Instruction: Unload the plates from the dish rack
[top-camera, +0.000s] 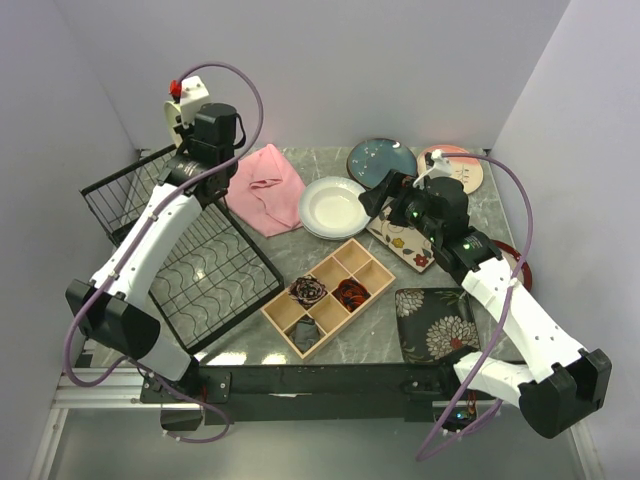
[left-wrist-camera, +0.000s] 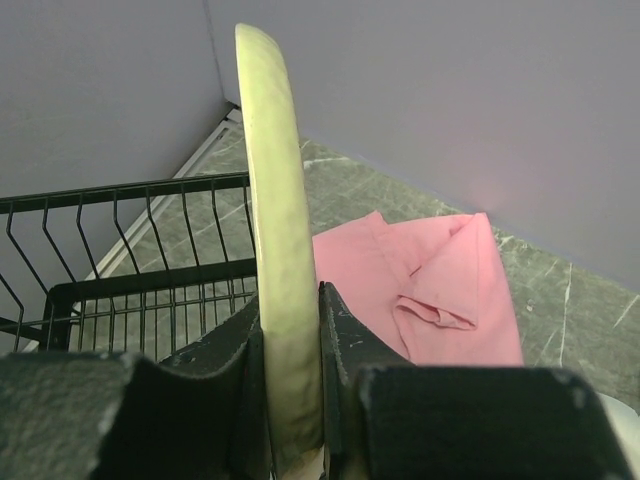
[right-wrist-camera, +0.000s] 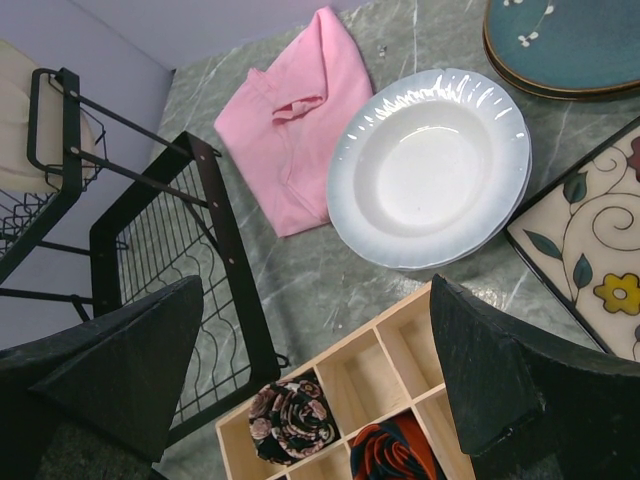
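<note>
left tool (left-wrist-camera: 290, 330) clamps cream-green plate (left-wrist-camera: 270, 200) upright | right tool (right-wrist-camera: 315, 290) open | pink cloth (left-wrist-camera: 420, 290) right of dish rack (left-wrist-camera: 130, 290) | marbled grey worktop (top-camera: 296, 258), lilac walls (top-camera: 350, 60)

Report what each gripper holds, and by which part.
Left gripper clamps the cream-green plate by its rim, plate upright. Right gripper is open, holding nothing.
</note>
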